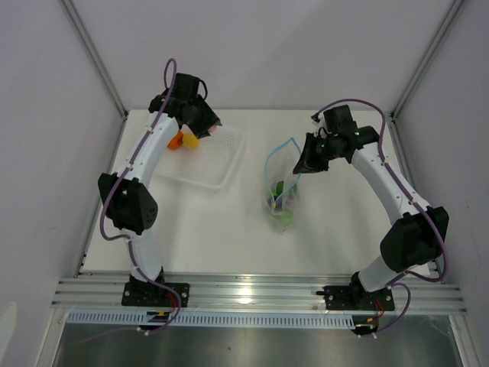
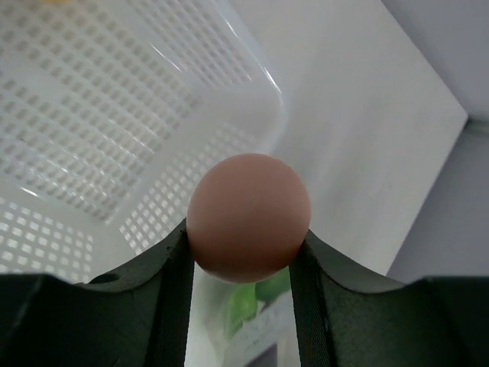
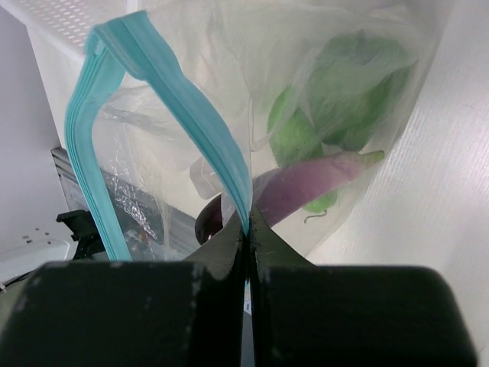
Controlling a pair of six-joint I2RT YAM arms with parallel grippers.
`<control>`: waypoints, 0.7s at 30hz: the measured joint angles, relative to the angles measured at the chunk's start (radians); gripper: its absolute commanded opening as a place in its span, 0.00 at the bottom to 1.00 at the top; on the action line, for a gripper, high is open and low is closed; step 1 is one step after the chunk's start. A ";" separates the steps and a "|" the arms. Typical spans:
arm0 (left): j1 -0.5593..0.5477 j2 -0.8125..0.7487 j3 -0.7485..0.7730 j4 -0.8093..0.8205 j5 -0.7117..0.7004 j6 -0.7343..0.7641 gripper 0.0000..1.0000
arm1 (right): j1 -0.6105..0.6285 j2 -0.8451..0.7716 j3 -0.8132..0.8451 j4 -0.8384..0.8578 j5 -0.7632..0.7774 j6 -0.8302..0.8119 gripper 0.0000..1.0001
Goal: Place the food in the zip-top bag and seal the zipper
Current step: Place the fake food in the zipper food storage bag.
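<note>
Left gripper (image 2: 243, 238) clamped on pink peach (image 2: 248, 214): round, smooth, fills gap between fingers. Directly beneath: perforated tray (image 2: 92, 115). Orange fruit (image 1: 176, 141) and lemon (image 1: 189, 141) just beside gripper, at tray's end. Target off to gripper's right, well apart: zip-top bag (image 1: 281, 191), long axis far-to-near, mouth at far end. Right gripper (image 3: 248, 229), nearer arm, pinched tight on blue zipper (image 3: 191, 115), mouth gaping. Inside bag: eggplant (image 3: 306, 180), green pieces (image 3: 336, 92).
</note>
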 measured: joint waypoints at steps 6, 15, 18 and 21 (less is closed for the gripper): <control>-0.171 -0.115 -0.022 -0.024 0.120 0.082 0.01 | -0.001 0.032 0.035 -0.008 0.011 0.000 0.00; -0.329 -0.211 -0.021 -0.116 0.309 0.122 0.01 | 0.012 0.047 0.063 -0.011 0.012 0.001 0.00; -0.375 -0.212 -0.021 -0.127 0.375 0.123 0.01 | 0.020 0.047 0.065 -0.011 0.012 0.001 0.00; -0.412 -0.208 -0.027 -0.126 0.448 0.122 0.01 | 0.026 0.047 0.065 -0.011 0.013 0.002 0.00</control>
